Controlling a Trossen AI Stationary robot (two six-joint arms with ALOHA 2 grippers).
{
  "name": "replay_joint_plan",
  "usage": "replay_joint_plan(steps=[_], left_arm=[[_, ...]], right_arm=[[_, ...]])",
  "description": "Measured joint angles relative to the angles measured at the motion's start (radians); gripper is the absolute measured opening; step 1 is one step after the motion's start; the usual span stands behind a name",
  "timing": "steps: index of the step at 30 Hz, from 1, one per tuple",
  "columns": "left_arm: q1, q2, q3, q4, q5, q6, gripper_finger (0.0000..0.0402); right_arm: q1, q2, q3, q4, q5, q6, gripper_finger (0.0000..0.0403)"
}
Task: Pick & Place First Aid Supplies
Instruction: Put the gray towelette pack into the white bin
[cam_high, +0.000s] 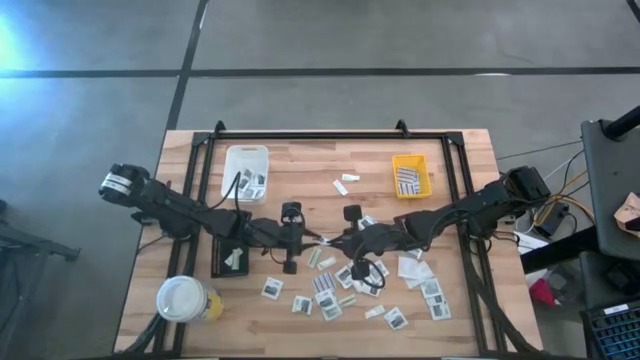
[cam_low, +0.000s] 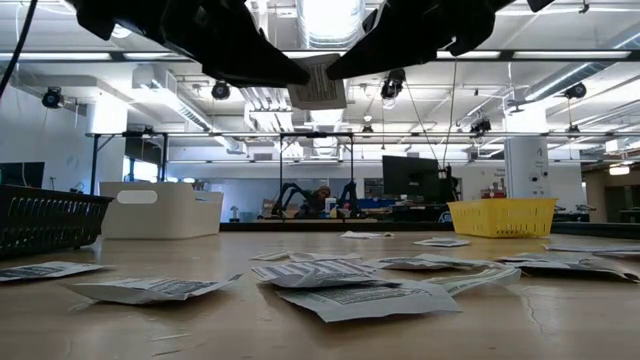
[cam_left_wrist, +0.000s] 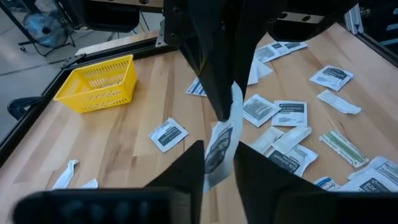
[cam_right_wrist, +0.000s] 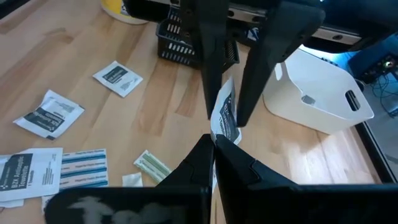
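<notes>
Loose packets: scattered flat, most over the bench's near half, around the middle and right of middle.
Held packet: raised above bench centre, between both grippers.
Right gripper: fingers pressed together, pinching one end of the packet.
Left gripper: fingers around the opposite end (cannot tell whether gripped).
Yellow tray: toward the far right.
White tray: toward the far left.
</notes>
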Motion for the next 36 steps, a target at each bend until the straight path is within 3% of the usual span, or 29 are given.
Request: replay_joint_plan(steps=[6, 20, 25, 29, 32, 36], left_arm=[[0.0, 0.0, 0.0, 0.0, 0.003, -0.004, 0.0007], [0.001, 0.0, 0.0, -0.022, 0.045, -0.042, 0.0001], [0.0, 0.002, 0.0, -0.072, 0.034, -0.035, 0.0001], [0.0, -0.006, 0.0, -0.146, -0.068, -0.028, 0.0], [0.0, -0.021, 0.002, -0.245, -0.212, -0.036, 0.0], [0.005, -0.062, 0.013, -0.401, -0.375, -0.079, 0.0]], right_arm=[[0.0, 0.0, 0.0, 0.001, 0.002, -0.003, 0.0008], [0.0, 0.0, -0.001, -0.001, 0.0, -0.034, 0.001], [-0.003, 0.0, 0.001, -0.017, 0.001, -0.011, 0.0038], [-0.007, -0.001, 0.013, -0.07, 0.032, 0.03, 0.0072], [-0.006, -0.005, 0.032, -0.164, 0.116, 0.083, 0.0091], [-0.006, -0.007, 0.07, -0.334, 0.134, 0.152, 0.0107]])
